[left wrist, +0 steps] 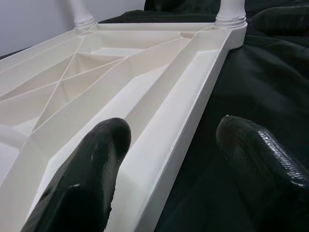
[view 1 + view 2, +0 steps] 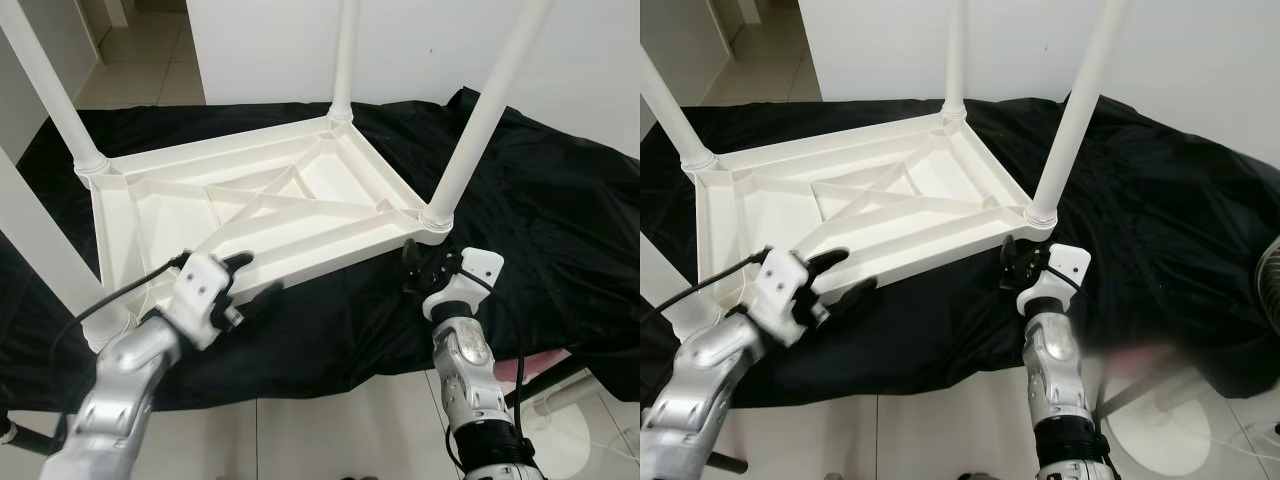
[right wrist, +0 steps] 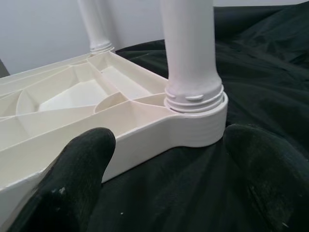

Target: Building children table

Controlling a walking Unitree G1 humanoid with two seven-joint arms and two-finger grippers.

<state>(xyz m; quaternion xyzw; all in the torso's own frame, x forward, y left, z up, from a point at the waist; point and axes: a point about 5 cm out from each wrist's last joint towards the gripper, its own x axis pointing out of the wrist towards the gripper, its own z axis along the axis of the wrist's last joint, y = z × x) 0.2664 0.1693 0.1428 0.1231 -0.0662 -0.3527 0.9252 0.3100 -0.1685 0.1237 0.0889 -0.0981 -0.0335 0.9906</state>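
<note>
Nearest the head camera, the left pincer (image 2: 243,280) reaches toward the near edge of the upturned child's table (image 2: 250,205). Its two black fingers are spread, one above the table's near rim (image 2: 310,255) and one below it on the black cloth (image 2: 540,190). The right pincer (image 2: 420,268) sits just beside the near right corner socket, fingers spread and holding nothing. The table lies top-down on the cloth-covered bench, ribbed underside up. Four white legs (image 2: 480,110) stand upright in the corner sockets. A white fan base (image 2: 560,440) rests on the tiled floor beside the right arm.

In the right eye view the layout is the same: the near right leg (image 2: 1075,110) rises straight above the right pincer.

In the left wrist view, one finger (image 1: 91,169) lies over the ribbed inner face and the other (image 1: 260,164) over the cloth, with the rim between them. Contact with the rim cannot be confirmed.

In the right wrist view, the threaded collar (image 3: 195,99) of the near right leg shows exposed thread lines above the socket, so the leg may not be fully seated.

Risks, as a judgement: closing on the thin rim at an angle may let the smooth plastic slip. Lifting or turning the table with a loose leg may tilt or drop it. The slack cloth may bunch under the lower finger and shift the table.
</note>
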